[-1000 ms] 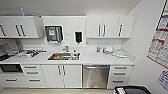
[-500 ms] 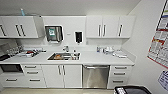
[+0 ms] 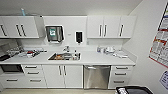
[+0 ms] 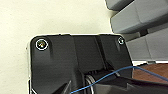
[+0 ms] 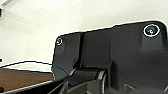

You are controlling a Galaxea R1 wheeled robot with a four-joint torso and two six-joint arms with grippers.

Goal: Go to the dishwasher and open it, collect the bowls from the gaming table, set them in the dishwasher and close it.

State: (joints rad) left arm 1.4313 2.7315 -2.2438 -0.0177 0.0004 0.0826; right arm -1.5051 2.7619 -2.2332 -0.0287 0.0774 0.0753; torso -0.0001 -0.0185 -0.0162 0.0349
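Facing a white kitchen wall, the head view shows the dishwasher [image 3: 97, 77] closed under the tabletop [image 3: 100, 58], right of the sink [image 3: 63, 56] and between white cabinet doors [image 3: 62, 75] and drawers [image 3: 121, 76]. Whether either claw is apart or together cannot be told.

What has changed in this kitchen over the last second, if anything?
Nothing in the kitchen has visibly changed. The dishwasher is shut under the counter as before, the sink and the white cabinets sit in the same places, and the head view has shifted slightly.
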